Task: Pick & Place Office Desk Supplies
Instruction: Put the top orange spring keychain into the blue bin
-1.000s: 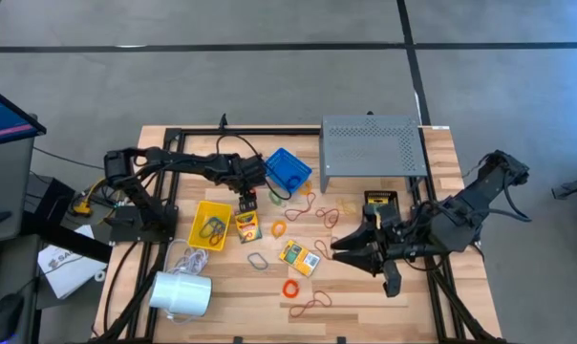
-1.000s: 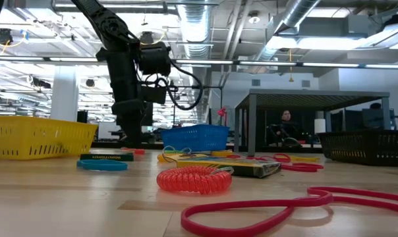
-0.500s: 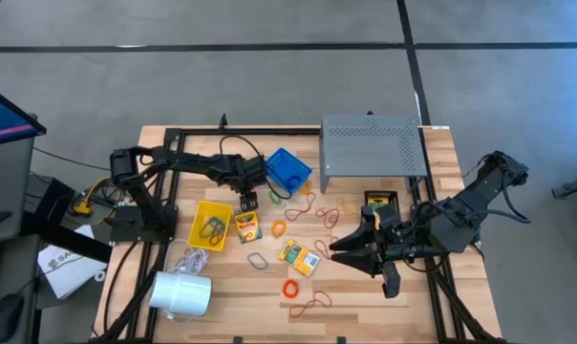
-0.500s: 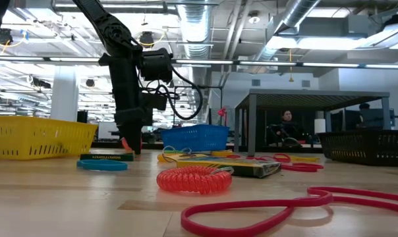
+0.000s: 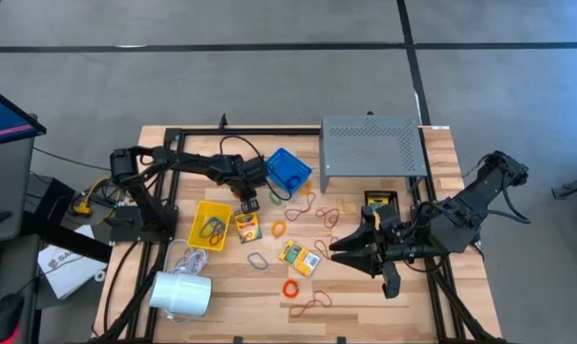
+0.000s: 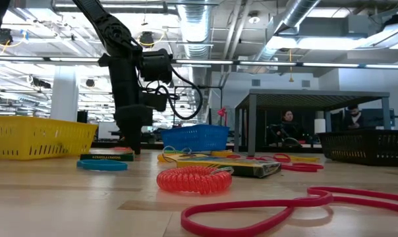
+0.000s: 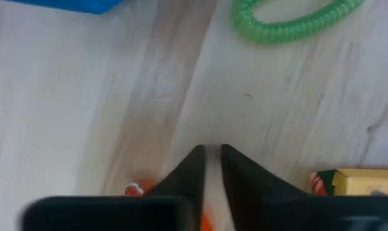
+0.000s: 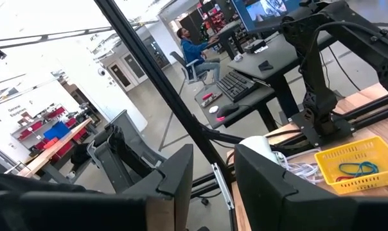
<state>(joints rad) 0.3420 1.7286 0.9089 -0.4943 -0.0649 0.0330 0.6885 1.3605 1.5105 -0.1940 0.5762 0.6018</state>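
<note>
My left gripper [image 5: 247,204] points down at the table between the blue basket [image 5: 288,170] and a crayon box [image 5: 246,226], its fingers [image 7: 195,168] drawn almost together on an orange rubber band [image 7: 135,188]. A green coiled band [image 7: 290,19] lies just beyond the fingertips. My right gripper [image 5: 338,250] hangs level and open above the table's right half, holding nothing. A second crayon box [image 5: 300,257], an orange coil [image 5: 290,288] and loose bands lie flat on the wood mid-table. My left gripper comes from above, pointing steeply down, with its fingertips at the table top. Orange band [image 7: 205,222] shows in the narrow slit between the two fingers and beside one of them. The fingers hide the rest of the contact. The band lies on the wood.
A yellow basket [image 5: 210,222] holding bands stands left of my left gripper. The grey perforated shelf [image 5: 373,145] stands at the far right, with a black tray [image 5: 379,201] before it. A white cylinder [image 5: 181,293] with a cord lies near the front left corner.
My left gripper has sunk a little onto the table beside the crayon box, and its fingers have come together there. My right arm has kept still.
</note>
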